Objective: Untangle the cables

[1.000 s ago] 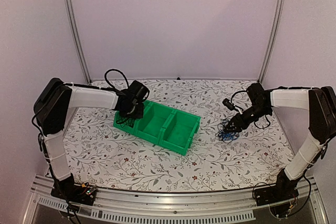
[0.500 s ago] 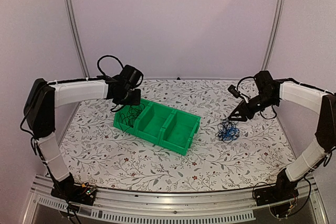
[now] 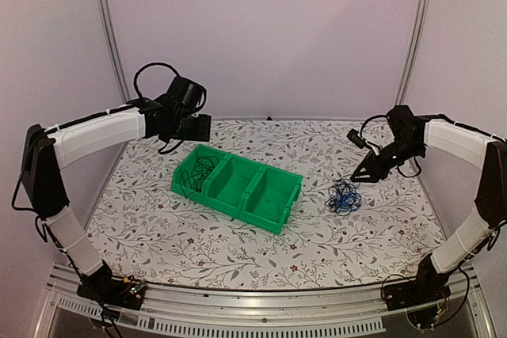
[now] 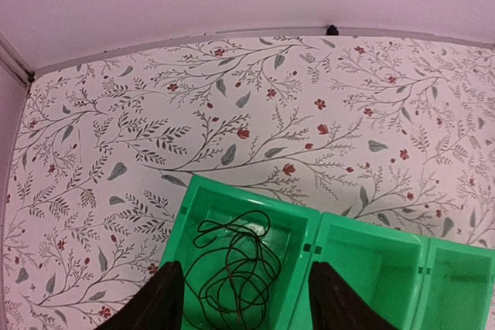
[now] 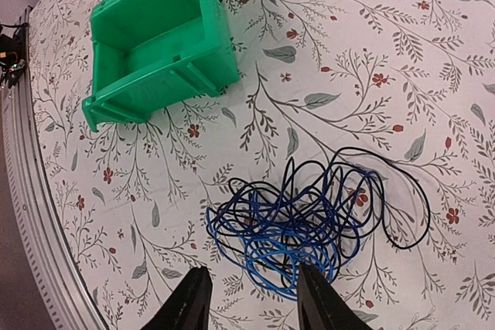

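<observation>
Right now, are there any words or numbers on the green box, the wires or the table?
No readable text.
The green bin is plain, the tablecloth shows only flowers and leaves, and the black cable and the blue and black tangle carry no tags.
A small board by the left arm's base is too small to read.

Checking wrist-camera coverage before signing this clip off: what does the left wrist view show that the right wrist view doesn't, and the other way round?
Only the left wrist view: a loose black cable coiled inside the end compartment of the green bin, seen between the open fingers of the left gripper.
Only the right wrist view: a blue-and-black tangle lying on the table, apart from the bin, below the open right gripper.
Both: the green bin and the floral table cover.
</observation>
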`<state>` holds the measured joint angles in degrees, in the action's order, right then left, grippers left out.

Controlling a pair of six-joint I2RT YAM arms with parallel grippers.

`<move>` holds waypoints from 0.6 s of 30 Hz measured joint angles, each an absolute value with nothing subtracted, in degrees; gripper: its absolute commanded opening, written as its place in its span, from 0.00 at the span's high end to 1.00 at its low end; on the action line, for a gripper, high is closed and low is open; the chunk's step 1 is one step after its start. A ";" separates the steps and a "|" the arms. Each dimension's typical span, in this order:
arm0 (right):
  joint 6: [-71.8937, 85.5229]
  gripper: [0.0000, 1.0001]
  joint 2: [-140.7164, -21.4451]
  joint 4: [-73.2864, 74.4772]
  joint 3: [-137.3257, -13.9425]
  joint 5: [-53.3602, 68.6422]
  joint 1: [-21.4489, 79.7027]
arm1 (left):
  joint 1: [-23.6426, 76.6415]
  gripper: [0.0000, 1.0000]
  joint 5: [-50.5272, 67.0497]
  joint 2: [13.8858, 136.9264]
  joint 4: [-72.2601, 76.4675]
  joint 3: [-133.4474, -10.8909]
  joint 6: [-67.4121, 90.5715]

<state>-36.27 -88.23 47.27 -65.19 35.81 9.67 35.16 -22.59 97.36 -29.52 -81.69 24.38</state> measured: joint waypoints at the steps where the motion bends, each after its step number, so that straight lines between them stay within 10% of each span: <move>1: -36.25 0.62 -88.68 47.35 -65.30 35.57 9.10 | 35.42 0.41 -21.58 96.97 -28.51 -81.60 23.20; 18: -29.50 0.69 -107.18 41.47 -72.93 27.20 2.31 | 48.82 0.42 -5.23 101.36 -15.86 -87.68 13.23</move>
